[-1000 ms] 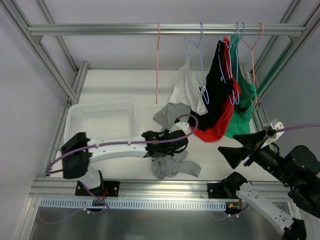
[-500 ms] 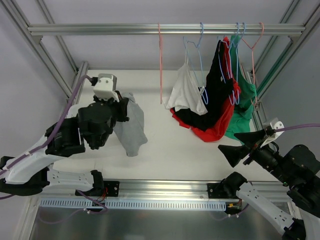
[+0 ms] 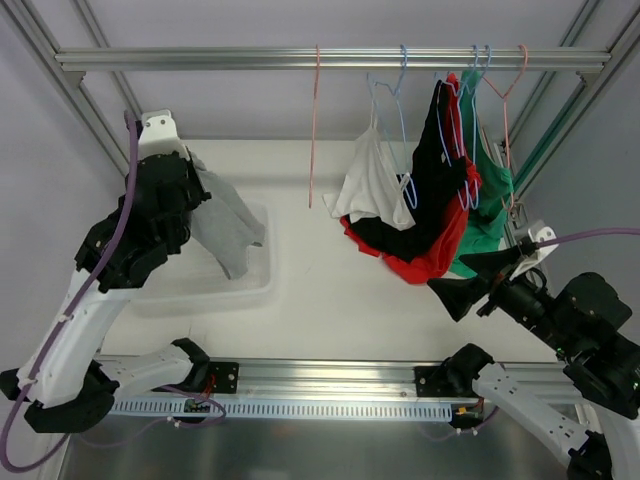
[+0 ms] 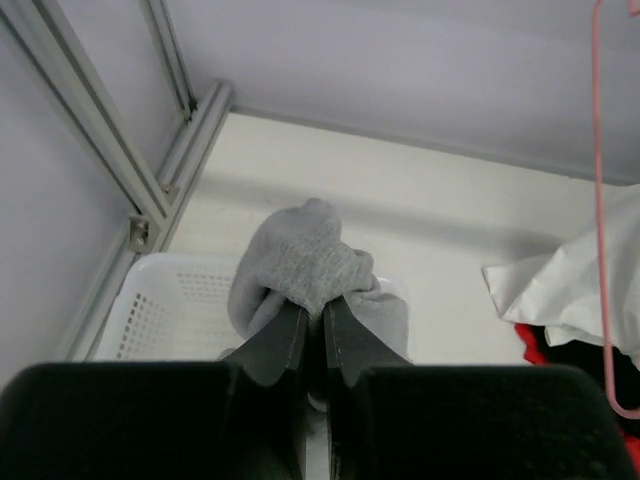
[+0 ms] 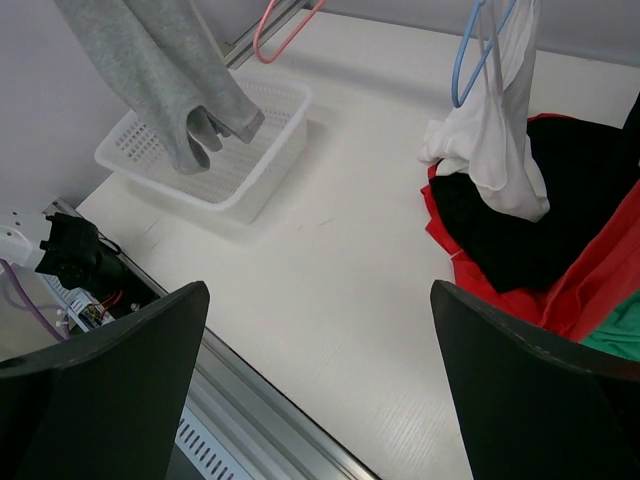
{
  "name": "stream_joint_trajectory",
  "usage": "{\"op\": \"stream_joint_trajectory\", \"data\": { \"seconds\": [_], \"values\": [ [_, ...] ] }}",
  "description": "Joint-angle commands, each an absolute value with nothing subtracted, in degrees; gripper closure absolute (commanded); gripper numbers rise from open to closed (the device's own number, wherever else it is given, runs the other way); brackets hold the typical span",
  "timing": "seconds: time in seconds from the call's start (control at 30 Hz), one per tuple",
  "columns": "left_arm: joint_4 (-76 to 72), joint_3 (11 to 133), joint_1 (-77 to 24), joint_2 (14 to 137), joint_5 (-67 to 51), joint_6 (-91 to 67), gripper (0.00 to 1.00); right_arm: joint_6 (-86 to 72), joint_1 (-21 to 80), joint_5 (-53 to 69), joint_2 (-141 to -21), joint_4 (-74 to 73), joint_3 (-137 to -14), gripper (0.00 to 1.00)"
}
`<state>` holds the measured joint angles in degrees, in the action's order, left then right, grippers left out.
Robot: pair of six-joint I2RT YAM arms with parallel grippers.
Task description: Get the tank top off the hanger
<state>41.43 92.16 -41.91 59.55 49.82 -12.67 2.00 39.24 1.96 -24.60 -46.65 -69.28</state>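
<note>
On the table (image 3: pixel 330 310), take the white basket (image 3: pixel 200 300) as your reference. Right of the basket and well apart from it, the other garments (image 3: pixel 420 210) hang bunched on their hangers, clear of the drop path. Directly above the basket, the grey tank top (image 3: pixel 225 225) hangs free of any hanger with its hem over the open interior; judge this as positioning for release. Between the basket and those garments, a bare pink hanger (image 3: pixel 314 130) hangs alone. The left gripper (image 4: pixel 314 318) is clamped on a bunched fold of the tank top, high above the basket. The right gripper (image 3: pixel 478 282) sits far right of the basket, jaws spread wide, holding nothing. You have open room off the basket's right rim. The frame post (image 4: pixel 120 170) crowds its left rim.
</note>
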Motion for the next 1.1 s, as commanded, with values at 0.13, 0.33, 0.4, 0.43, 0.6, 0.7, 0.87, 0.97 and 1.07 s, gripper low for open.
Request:
{"op": "stream_joint_trajectory", "data": {
  "seconds": [0.13, 0.33, 0.4, 0.43, 0.6, 0.7, 0.87, 0.97, 1.07],
  "values": [
    [40.96, 78.77, -21.47, 61.53, 30.13, -29.31, 1.0, 1.05, 39.29, -5.61, -38.04, -40.61, -78.72, 0.01],
    [41.74, 71.11, -18.19, 59.24, 28.22, -33.75, 0.01, 6.5, 38.33, -15.72, -56.49, -44.72, -91.91, 0.0],
    [42.01, 70.58, -18.19, 56.79, 26.73, -32.79, 0.02, 8.08, 36.4, -16.79, -62.46, -48.32, -99.99, 0.03],
    [41.92, 70.66, -18.28, 55.91, 24.02, -30.87, 0.01, 8.87, 33.78, -16.0, -67.97, -49.47, -102.63, 0.07],
    [41.84, 70.84, -18.28, 49.93, 10.13, -22.7, 0.01, 12.04, 28.74, -9.49, -81.72, -52.99, -117.82, 0.25],
    [41.84, 68.48, -18.28, 46.5, 3.54, -20.48, 0.01, 13.44, 27.34, -8.87, -89.46, -55.27, -125.56, 0.36],
    [42.01, 64.78, -18.28, 41.32, 1.58, -19.25, 0.01, 12.83, 26.81, -10.81, -95.26, -55.2, -129.2, 0.61],
    [41.92, 63.99, -18.28, 40.43, 0.71, -18.63, 0.01, 11.87, 26.81, -10.46, -95.54, -54.06, -129.02, 0.73],
    [41.92, 63.2, -18.28, 40.69, 0.09, -18.46, 0.01, 10.73, 26.81, -9.85, -95.54, -53.0, -128.41, 0.83]
  ]
}}
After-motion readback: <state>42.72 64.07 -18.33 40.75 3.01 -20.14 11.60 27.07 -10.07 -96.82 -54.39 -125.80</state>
